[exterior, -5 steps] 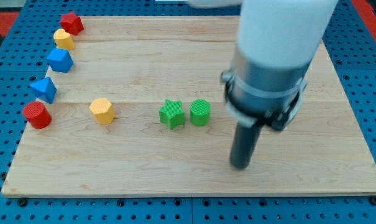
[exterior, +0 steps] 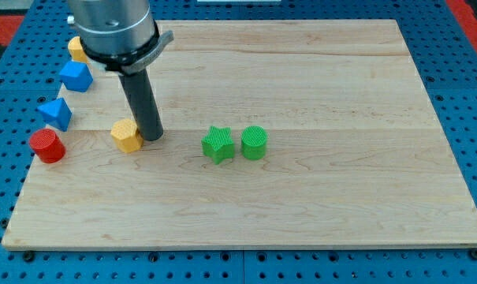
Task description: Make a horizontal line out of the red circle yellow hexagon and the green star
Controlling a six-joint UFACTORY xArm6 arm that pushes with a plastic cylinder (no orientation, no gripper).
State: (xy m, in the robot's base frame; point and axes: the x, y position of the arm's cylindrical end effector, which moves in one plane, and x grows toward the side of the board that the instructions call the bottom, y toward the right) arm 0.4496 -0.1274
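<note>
The red circle [exterior: 46, 146] sits at the view's left edge of the wooden board [exterior: 317, 205]. The yellow hexagon [exterior: 126, 135] lies to its right, slightly higher. The green star [exterior: 218, 144] is near the middle, with a green circle [exterior: 254, 143] close by on its right. My tip [exterior: 150, 136] stands right against the yellow hexagon's right side, between it and the green star.
Along the view's left edge lie a blue triangle [exterior: 56, 113], a blue block [exterior: 76, 76] and a yellow block [exterior: 77, 50] partly hidden behind the arm. The blue pegboard surrounds the board.
The arm has swept from the view's right, past the green blocks, to the yellow hexagon's right side. The hexagon has shifted slightly left. The red block at the top left is now hidden.
</note>
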